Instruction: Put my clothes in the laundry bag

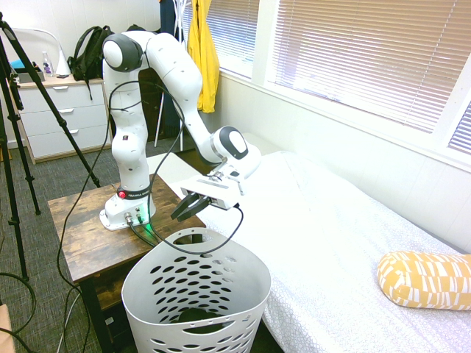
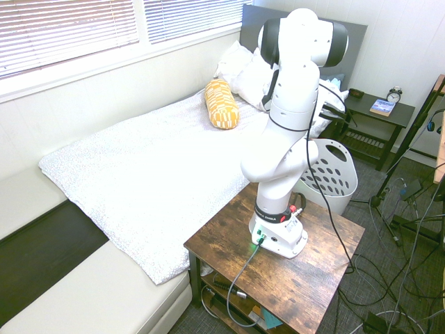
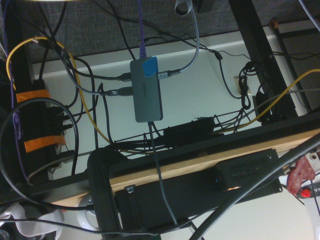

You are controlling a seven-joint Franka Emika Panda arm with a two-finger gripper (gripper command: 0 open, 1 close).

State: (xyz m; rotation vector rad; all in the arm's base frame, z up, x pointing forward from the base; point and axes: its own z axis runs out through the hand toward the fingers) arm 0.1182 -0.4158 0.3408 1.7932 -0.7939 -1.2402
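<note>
First exterior view: hand (image 1: 188,208) open, empty, above laundry basket (image 1: 243,283); black garment (image 1: 197,318) at basket bottom

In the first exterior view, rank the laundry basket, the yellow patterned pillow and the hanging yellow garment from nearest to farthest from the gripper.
From the gripper:
1. Laundry basket, directly below it, with its rim just under the fingers.
2. Yellow garment, hanging up behind the arm by the window.
3. Yellow patterned pillow, far off on the bed, at the picture's right edge.
</note>
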